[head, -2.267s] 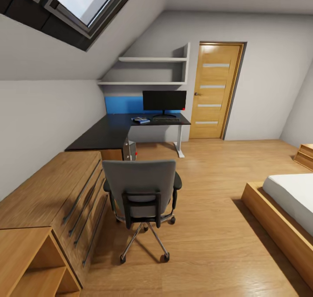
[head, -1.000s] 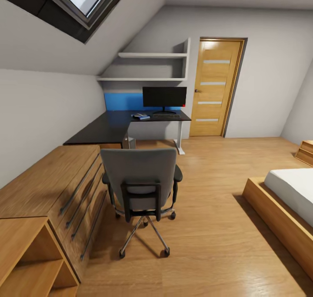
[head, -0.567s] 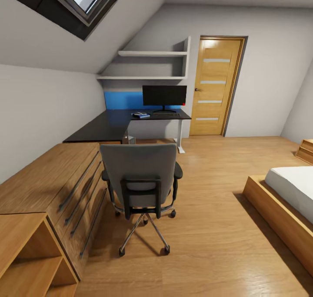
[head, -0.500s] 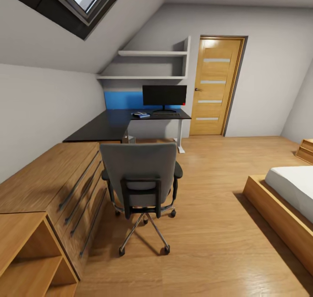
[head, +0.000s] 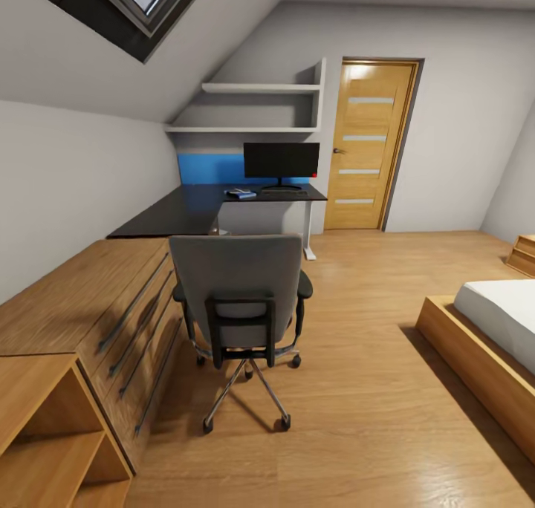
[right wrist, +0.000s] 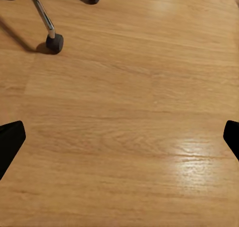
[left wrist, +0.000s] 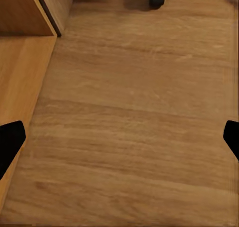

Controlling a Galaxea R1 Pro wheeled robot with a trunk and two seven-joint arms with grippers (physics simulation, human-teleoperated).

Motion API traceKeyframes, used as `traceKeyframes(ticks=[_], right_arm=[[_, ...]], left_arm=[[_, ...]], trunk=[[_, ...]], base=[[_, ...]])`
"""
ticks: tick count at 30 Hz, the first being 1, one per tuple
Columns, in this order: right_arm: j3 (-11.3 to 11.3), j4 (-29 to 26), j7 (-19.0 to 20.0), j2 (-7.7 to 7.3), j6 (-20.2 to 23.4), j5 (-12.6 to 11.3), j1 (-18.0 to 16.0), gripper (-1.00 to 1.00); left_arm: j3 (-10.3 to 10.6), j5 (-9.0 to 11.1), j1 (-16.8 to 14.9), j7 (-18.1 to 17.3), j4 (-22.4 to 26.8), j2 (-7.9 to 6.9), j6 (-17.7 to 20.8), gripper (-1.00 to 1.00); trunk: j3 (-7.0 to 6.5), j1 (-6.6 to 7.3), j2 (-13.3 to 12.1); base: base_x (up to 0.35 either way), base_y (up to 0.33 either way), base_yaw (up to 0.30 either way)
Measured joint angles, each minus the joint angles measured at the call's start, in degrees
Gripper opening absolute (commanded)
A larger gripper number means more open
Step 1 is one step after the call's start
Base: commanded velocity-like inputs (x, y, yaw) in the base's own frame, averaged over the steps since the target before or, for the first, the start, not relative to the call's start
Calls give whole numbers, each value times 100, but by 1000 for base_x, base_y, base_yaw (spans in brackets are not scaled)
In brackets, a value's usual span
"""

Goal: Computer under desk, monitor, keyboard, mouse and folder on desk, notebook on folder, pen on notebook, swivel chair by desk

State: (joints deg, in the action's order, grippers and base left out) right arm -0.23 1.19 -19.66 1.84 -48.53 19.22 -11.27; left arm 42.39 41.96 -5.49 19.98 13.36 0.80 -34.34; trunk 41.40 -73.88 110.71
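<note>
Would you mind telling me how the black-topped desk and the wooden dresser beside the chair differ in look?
The desk has a black top, a blue back panel and a white leg; the dresser is light wood all over. The desk bends in an L and is open beneath its far end, whereas the dresser is a straight closed block with long dark handles. The desk carries the monitor. Both stand along the left wall.

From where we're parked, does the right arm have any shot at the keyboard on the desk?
Probably not. The keyboard lies far across the room on the desk, beyond the swivel chair; the right tool hangs open above bare floor.
</note>
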Motion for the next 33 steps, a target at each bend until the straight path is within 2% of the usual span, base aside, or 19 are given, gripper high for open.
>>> traceKeyframes(ticks=[5,13,17,22,27,28,33], right_arm=[[-3,0,-8,0,-1,0,0,100],[-87,-41,-28,46,-17,-81,-2,100],[-200,-512,-27,100,-11,-198,-10,100],[-252,-1371,-26,285,144,-274,-24,100],[-268,-1764,-27,386,726,-296,-184,100],[-268,-1844,-26,416,1072,-293,-380,100],[-279,-1907,-28,447,2111,-302,-1166,100]], left_arm=[[-14,-4,0,7,252,-10,492,100],[-22,-21,-132,45,598,-23,834,100],[-22,-32,-525,54,683,-36,1333,100],[-29,-38,-1111,57,714,-29,2234,100],[-151,-41,-1582,57,724,-12,2677,100],[-243,-47,-1754,57,726,-5,2784,100],[-494,-44,-2174,52,737,5,3202,100]], trunk=[[90,-110,201],[233,-286,521],[305,-373,682],[394,-483,882],[484,-593,1083],[500,-615,1123],[591,-725,1324]], base=[[0,0,0],[0,0,0],[0,0,0],[0,0,0],[0,0,0],[0,0,0],[0,0,0]])
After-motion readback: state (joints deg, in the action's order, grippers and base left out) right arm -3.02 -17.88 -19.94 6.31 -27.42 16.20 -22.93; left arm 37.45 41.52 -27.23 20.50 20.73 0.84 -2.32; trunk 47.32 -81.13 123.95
